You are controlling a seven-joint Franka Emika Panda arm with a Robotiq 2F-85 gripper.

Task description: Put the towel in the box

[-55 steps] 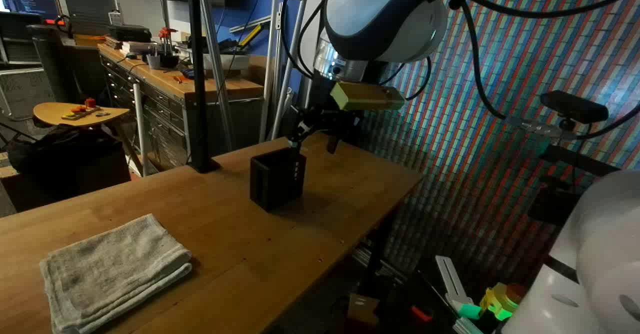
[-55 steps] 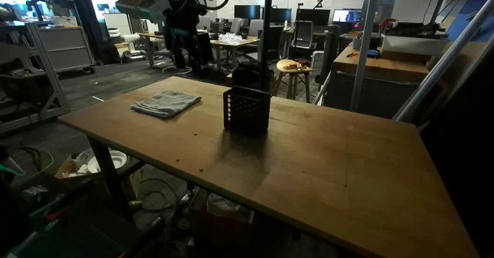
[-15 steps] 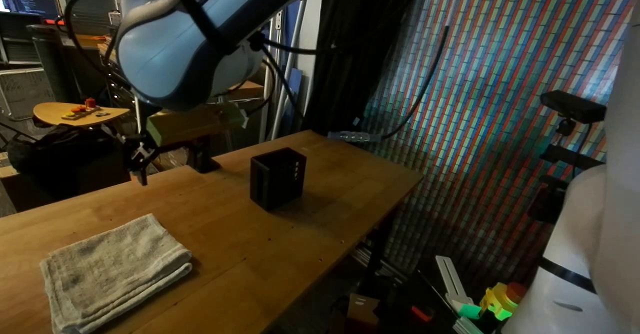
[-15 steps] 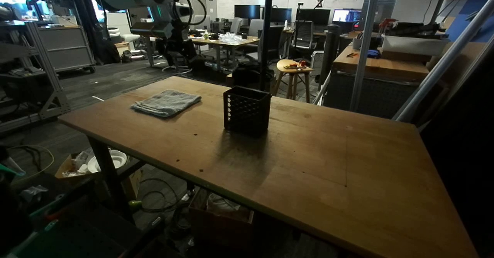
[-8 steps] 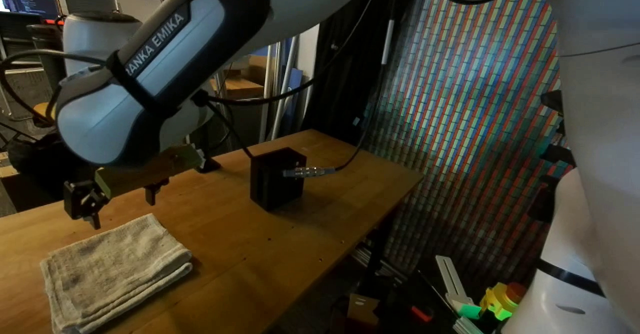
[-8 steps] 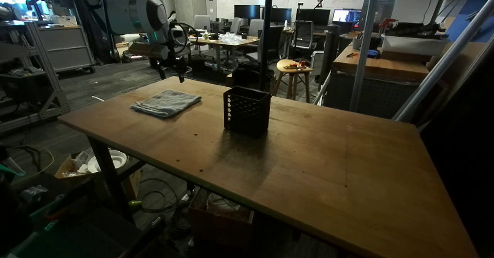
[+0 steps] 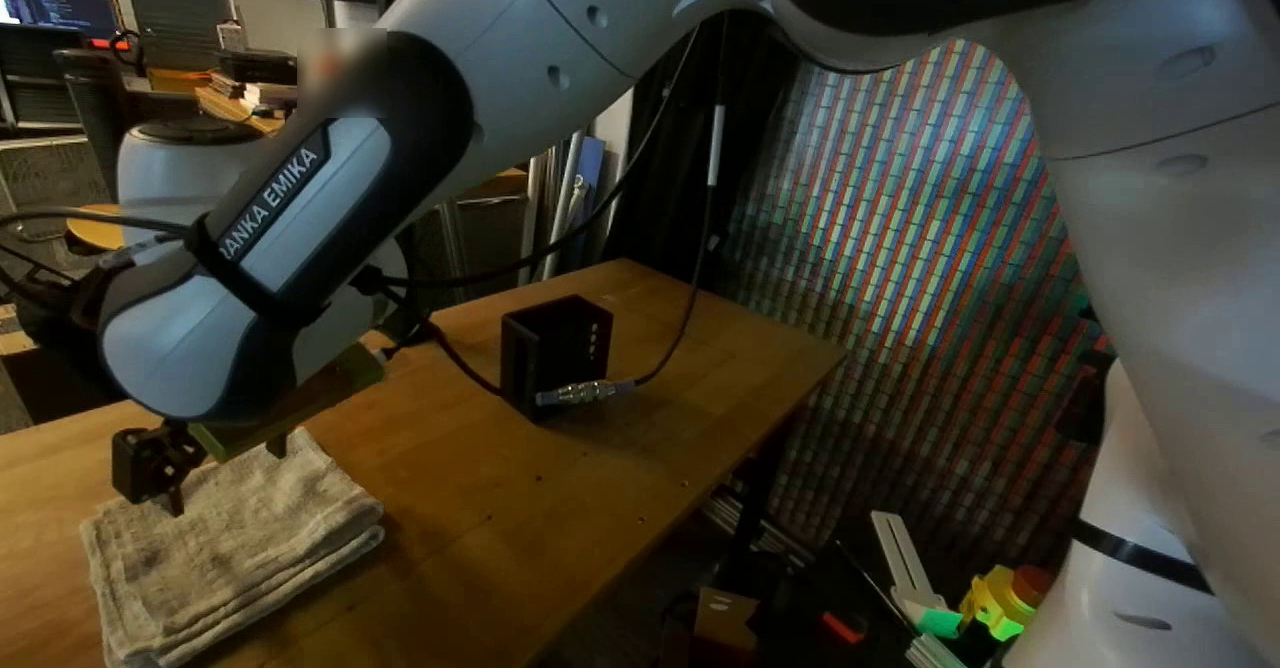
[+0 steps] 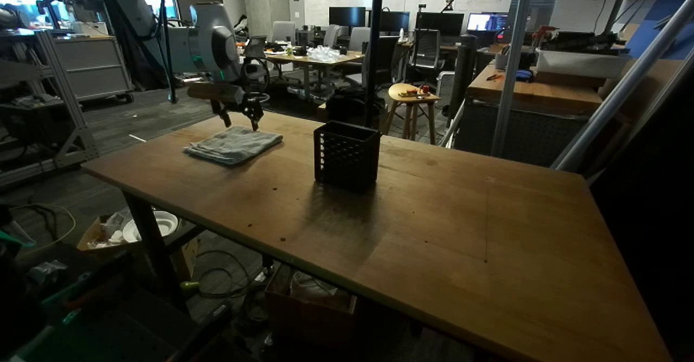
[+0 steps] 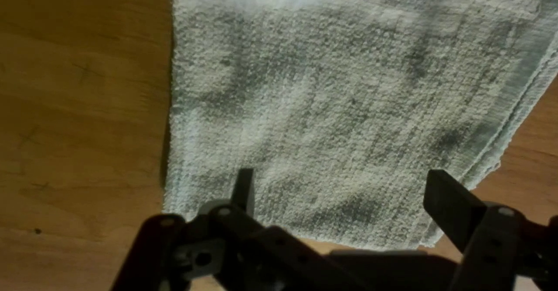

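The grey folded towel (image 7: pixel 240 558) lies flat on the wooden table in both exterior views (image 8: pixel 233 146) and fills most of the wrist view (image 9: pixel 327 108). The black box (image 7: pixel 535 358), an open-topped basket with holes in its sides, stands upright on the table, apart from the towel; it also shows in an exterior view (image 8: pixel 347 159). Its inside is too dark to see. My gripper (image 9: pixel 340 182) is open and empty, its fingers wide apart above one end of the towel. In both exterior views the gripper (image 7: pixel 227 478) hangs low over the towel's far part (image 8: pixel 241 125); contact cannot be told.
The wooden table (image 8: pixel 434 243) carries the towel and box. A black upright post (image 8: pixel 374 53) stands at the table's far edge behind the box. The arm's cable with a metal connector (image 7: pixel 585 393) hangs across the box in an exterior view.
The arm has swung from near the box over to the towel and come down; over the last second the gripper has lowered further, fingers apart. The towel and box have not moved.
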